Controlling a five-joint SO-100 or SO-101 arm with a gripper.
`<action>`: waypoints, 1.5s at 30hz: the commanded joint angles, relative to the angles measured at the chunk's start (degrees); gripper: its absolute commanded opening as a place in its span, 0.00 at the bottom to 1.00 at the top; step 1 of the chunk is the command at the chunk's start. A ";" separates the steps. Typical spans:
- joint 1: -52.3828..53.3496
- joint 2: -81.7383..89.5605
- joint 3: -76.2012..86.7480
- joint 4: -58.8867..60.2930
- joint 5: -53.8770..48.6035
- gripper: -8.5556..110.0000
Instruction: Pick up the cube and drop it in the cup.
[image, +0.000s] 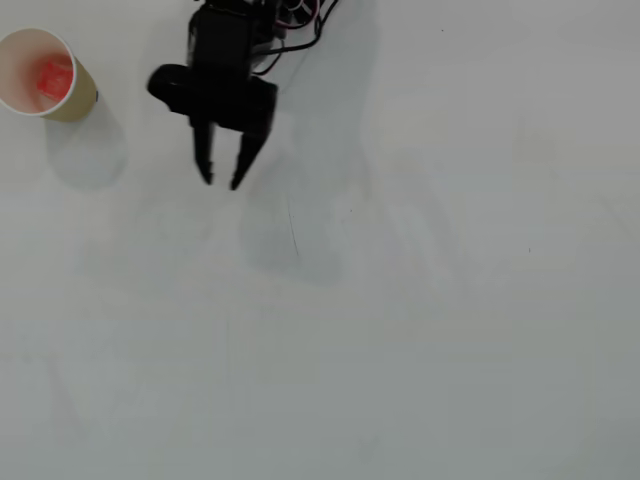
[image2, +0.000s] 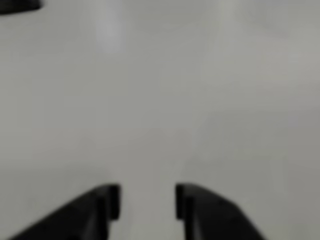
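In the overhead view the cup (image: 78, 102) stands at the top left, tan outside and cream inside. The red-pink cube (image: 54, 77) lies inside it. My black gripper (image: 221, 180) hangs to the right of the cup, well apart from it, fingers pointing down the picture and spread with nothing between them. The wrist view shows only the two dark fingertips (image2: 112, 200) at the bottom edge, my gripper (image2: 147, 201) open over bare white table. Cup and cube are out of the wrist view.
The white table (image: 400, 320) fills both views. The arm's body and cables (image: 300, 20) sit at the top edge of the overhead view. A dark shape (image2: 17, 5) shows at the wrist view's top left corner.
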 joint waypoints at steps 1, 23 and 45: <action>-5.27 4.83 -0.26 7.21 0.53 0.14; -12.92 11.95 9.32 18.19 0.18 0.07; -11.07 15.03 14.85 31.03 0.53 0.07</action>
